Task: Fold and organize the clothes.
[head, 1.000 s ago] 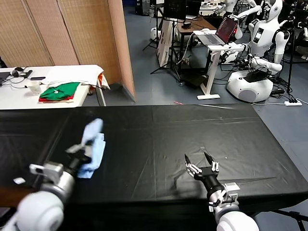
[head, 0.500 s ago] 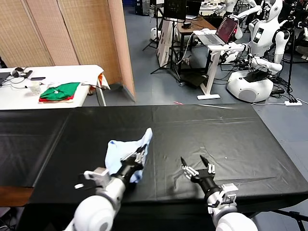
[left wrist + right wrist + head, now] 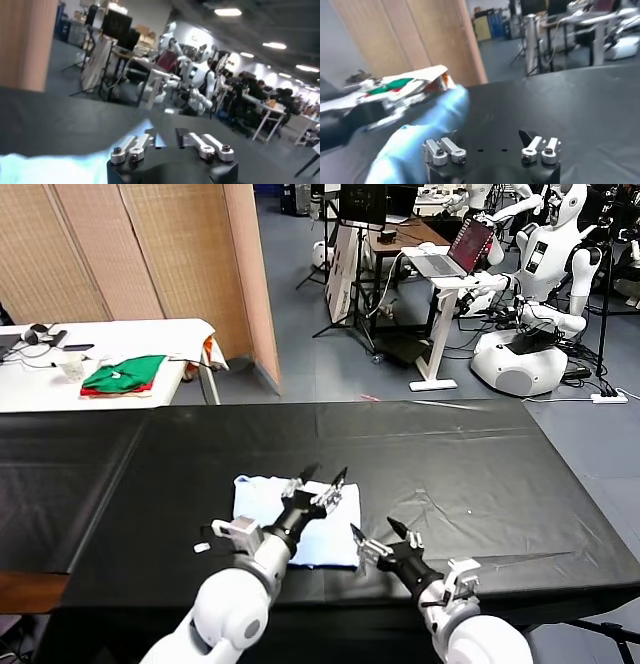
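The clothes, one pale light-blue T-shirt (image 3: 256, 502), lie as a folded bundle on the black table (image 3: 480, 474), near its front edge at the middle. My left gripper (image 3: 323, 476) hovers over the shirt's far right part, open with nothing between its fingers. In the left wrist view the left gripper (image 3: 165, 138) shows spread jaws, with the shirt (image 3: 45, 169) pale beneath. My right gripper (image 3: 375, 530) stands open just right of the shirt. The right wrist view shows the right gripper (image 3: 489, 136) empty and the shirt (image 3: 422, 129) beside it.
A white side table (image 3: 150, 334) at the back left carries green and red folded garments (image 3: 125, 374). A wooden partition (image 3: 150, 254) stands behind it. A laptop stand (image 3: 450, 264) and other robots (image 3: 540, 274) stand beyond the black table's far edge.
My left gripper carried the shirt from the table's left to the front middle, laid it down and opened. My right gripper shifted slightly left toward the shirt.
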{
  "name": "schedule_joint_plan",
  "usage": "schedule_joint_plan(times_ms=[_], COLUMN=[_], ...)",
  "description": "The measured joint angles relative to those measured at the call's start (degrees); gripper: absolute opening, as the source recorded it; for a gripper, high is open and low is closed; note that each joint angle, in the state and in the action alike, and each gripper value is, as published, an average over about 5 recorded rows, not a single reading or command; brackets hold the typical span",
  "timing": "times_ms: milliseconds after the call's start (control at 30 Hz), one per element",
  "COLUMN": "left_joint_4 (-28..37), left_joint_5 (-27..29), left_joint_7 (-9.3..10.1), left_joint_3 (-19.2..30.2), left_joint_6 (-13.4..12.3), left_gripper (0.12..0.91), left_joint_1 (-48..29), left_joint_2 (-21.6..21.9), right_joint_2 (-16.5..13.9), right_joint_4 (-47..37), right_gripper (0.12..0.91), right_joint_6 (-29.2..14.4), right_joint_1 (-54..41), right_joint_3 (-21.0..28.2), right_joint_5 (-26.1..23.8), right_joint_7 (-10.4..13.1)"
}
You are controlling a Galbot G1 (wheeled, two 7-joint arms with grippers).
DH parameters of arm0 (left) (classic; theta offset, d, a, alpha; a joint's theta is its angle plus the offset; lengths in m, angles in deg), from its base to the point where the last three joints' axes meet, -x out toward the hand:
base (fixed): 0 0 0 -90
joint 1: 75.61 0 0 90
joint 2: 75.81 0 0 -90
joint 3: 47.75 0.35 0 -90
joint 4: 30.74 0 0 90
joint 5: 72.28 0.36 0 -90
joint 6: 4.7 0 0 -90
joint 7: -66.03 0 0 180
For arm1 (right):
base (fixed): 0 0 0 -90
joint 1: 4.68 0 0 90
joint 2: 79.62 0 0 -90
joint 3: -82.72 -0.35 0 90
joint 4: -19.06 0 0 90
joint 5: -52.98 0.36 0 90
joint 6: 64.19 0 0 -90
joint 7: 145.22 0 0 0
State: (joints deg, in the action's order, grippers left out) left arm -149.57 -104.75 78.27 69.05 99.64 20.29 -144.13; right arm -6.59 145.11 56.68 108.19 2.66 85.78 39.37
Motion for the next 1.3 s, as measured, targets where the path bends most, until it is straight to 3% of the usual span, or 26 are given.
schedule_joint_plan(times_ms=[133,367,633,733,867,1200,1300], left_joint_4=[0.3,-0.7,-2.0,-2.4,-2.8,-3.1,-3.0], left_joint_5=[1.3,2.6,3.8,4.5,5.5,6.4,6.7], left_joint_7=[0.04,0.32,0.5,0.59,0.7,1.43,1.51], left_joint_3=[-1.6,-5.0,-9.1,-10.4,-11.9,-13.9,-14.1], left_joint_6=[-1.0,-2.3,-3.6,-4.2,-4.7,-5.9,-6.3], left_gripper=[0.902,0.907,0.907,0.907,0.907,0.907,0.907], left_joint_1=[0.4,2.4,6.3,7.7,9.6,12.1,12.5], left_joint_2=[1.7,5.0,7.3,7.4,7.4,7.2,7.0], right_joint_2=[0.8,2.3,3.4,4.1,5.0,6.1,6.2], right_joint_4=[-3.1,-7.8,-9.9,-10.7,-11.5,-12.4,-12.3], right_gripper=[0.907,0.907,0.899,0.856,0.751,0.264,0.169], right_joint_6=[0.7,1.8,2.0,2.0,2.0,1.9,1.4], right_joint_1=[-2.6,-6.2,-6.9,-7.1,-7.1,-7.3,-7.5], right_joint_3=[1.3,2.6,2.8,2.9,3.0,3.1,2.8], right_joint_5=[2.8,5.0,6.8,7.3,7.8,8.3,8.2], right_joint_7=[1.9,5.1,6.0,6.1,6.2,6.2,5.4])
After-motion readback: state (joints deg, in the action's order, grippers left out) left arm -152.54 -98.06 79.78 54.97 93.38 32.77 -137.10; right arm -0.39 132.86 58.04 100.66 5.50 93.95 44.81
